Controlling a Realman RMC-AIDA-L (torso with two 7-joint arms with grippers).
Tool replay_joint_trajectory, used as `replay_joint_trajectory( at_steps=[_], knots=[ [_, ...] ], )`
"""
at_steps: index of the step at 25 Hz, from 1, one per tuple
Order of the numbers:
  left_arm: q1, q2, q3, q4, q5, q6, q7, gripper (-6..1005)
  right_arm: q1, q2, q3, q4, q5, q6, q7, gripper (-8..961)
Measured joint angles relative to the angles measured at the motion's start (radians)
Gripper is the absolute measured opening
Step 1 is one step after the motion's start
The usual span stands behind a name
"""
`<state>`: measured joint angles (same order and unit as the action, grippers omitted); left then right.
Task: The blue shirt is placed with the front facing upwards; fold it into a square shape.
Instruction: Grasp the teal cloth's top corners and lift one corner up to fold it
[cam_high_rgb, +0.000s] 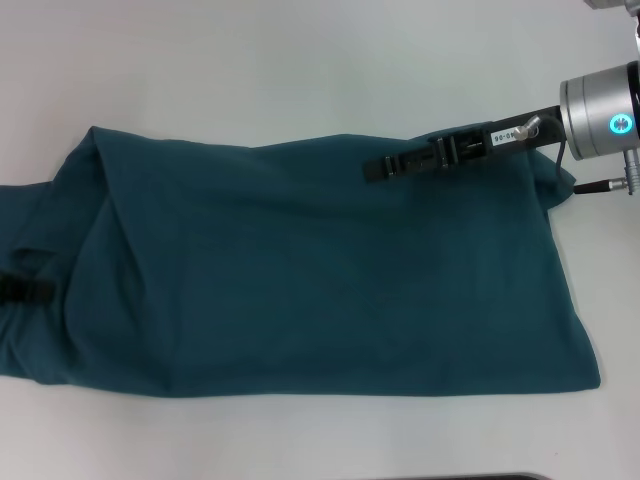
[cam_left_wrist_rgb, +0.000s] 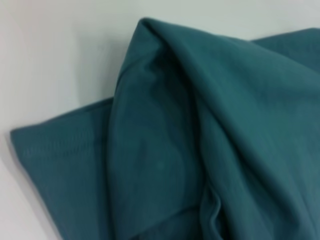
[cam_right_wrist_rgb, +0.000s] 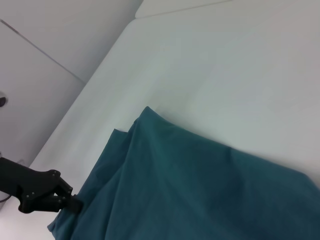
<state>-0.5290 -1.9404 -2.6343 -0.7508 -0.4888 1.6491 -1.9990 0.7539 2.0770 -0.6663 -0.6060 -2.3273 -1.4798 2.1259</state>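
Shirt: I see the blue shirt (cam_high_rgb: 330, 270) folded lengthwise across the white tabletop (cam_high_rgb: 250, 60), lettering hidden, its left end cut off.
Right claw: the right claw (cam_high_rgb: 385, 167) lies over the far edge; grip unclear to me.
Left claw: the left claw (cam_right_wrist_rgb: 70, 202) sits at the shirt's left end, mostly hidden.

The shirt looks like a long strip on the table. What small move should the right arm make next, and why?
Probably lower the right gripper onto the far edge of the blue shirt and take hold there. The shirt lies as a long band, so a cross fold seems to remain, and the left gripper sits at the opposite end.
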Motion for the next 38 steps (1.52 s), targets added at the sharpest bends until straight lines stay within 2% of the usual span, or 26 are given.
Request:
replay_joint_trajectory(
  at_steps=[9, 21, 31, 38],
  knots=[
    [0.008, 0.0, -0.001, -0.028, -0.01, 0.015, 0.003, 28, 0.0, -0.002, 0.001, 0.0, 0.0, 0.001, 0.0, 657],
    [0.072, -0.002, -0.043, -0.106, -0.009, 0.049, -0.001, 29, 0.011, -0.002, -0.001, 0.0, 0.0, 0.007, 0.002, 655],
    [0.107, -0.003, -0.043, -0.097, -0.005, 0.033, 0.002, 37, 0.017, 0.0, -0.006, 0.0, 0.0, 0.007, 0.004, 653],
    [0.131, -0.012, -0.042, -0.095, 0.001, 0.025, 0.005, 47, 0.016, 0.0, -0.007, 0.0, 0.0, 0.003, 0.004, 652]
  ],
)
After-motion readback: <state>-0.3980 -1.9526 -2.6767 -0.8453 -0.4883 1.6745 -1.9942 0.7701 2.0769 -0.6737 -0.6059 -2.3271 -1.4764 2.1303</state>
